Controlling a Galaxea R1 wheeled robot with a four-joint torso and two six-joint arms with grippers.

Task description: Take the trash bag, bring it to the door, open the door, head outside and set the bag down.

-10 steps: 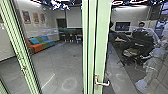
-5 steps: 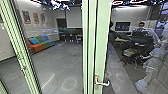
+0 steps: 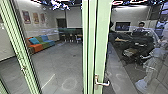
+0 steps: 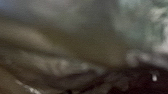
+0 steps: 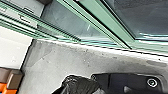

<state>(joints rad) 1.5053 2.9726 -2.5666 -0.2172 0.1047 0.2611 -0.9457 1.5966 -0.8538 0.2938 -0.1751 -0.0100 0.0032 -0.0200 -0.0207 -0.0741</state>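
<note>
Well, the coming move is hinging, I judge, on the lever handle [image 3: 103, 84], which is lying ahead and slightly to the robot's right. Its long arm is running nearly level, pointing toward the robot's right, out from an upright plate on the green door frame [image 3: 101, 42]. So the right gripper is probably being the nearer one for the opening.

The black trash bag [image 5: 78, 83] is showing in the right wrist view, bunched up above the grey floor [image 5: 57, 62], just beside the robot's dark plate [image 5: 120, 80] and on the near side of the door sill [image 5: 100, 48]. Blurred folds are crowding close to the camera in the left wrist view; they are perhaps belonging to the same bag, which would be making the left gripper the likely carrier. Whether either gripper is standing open or closing on anything, I cannot tell.

Against half a second earlier, the head view is hardly differing: the handle, the frame and the colourful sofa [image 3: 41, 44] are all keeping their places, and the door is not visibly moving.
</note>
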